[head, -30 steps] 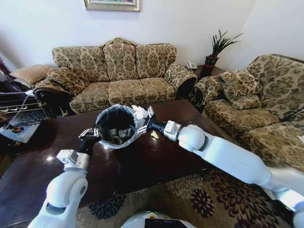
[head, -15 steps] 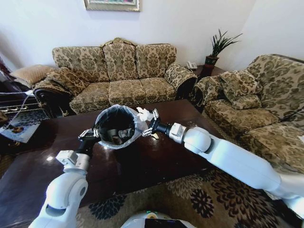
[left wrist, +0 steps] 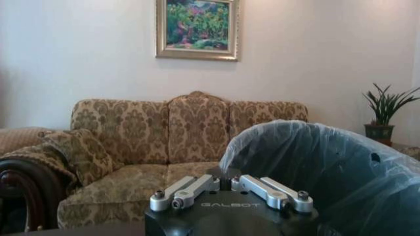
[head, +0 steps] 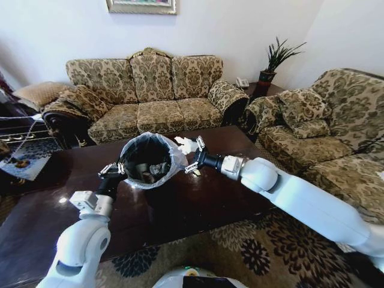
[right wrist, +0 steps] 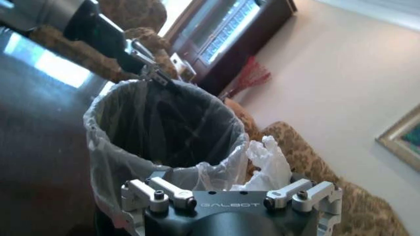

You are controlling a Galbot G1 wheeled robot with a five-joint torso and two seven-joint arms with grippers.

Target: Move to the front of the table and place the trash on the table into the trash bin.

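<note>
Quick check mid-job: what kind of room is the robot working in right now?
Most likely a home living room: patterned sofas stand behind and beside a dark wood coffee table, with a framed painting on the wall and a potted plant in the corner.

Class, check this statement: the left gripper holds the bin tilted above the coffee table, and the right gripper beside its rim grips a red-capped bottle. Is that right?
One detail is wrong. The right gripper is open beside a crumpled white tissue, not gripping a red-capped bottle; the right wrist view shows its fingers apart beside the bin's rim. The rest stands: the left gripper holds the bin tilted above the coffee table.
</note>
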